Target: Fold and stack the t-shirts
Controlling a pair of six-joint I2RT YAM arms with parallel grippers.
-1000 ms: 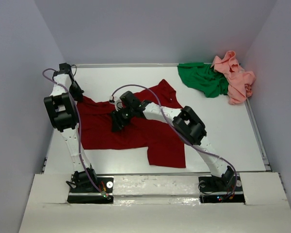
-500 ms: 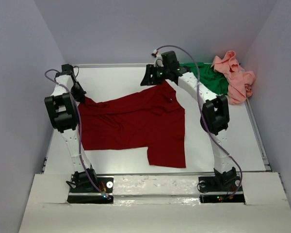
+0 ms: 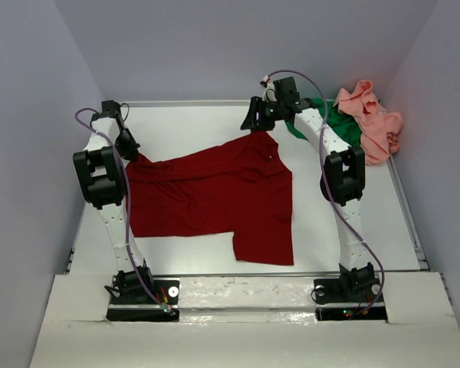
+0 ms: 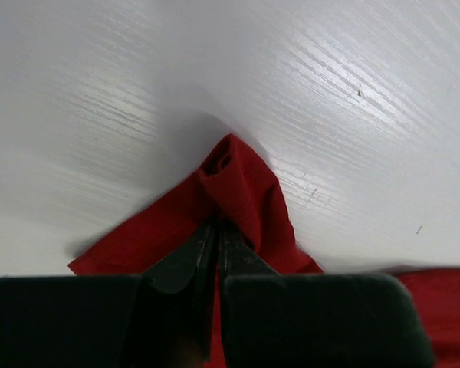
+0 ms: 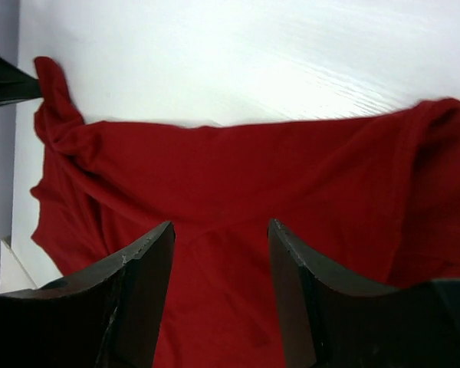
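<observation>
On the white table I see the dark red t-shirt spread flat. My left gripper pinches its left corner, and my right gripper is spread wide above its far edge. The green t-shirt and the salmon pink t-shirt lie bunched far right.
</observation>
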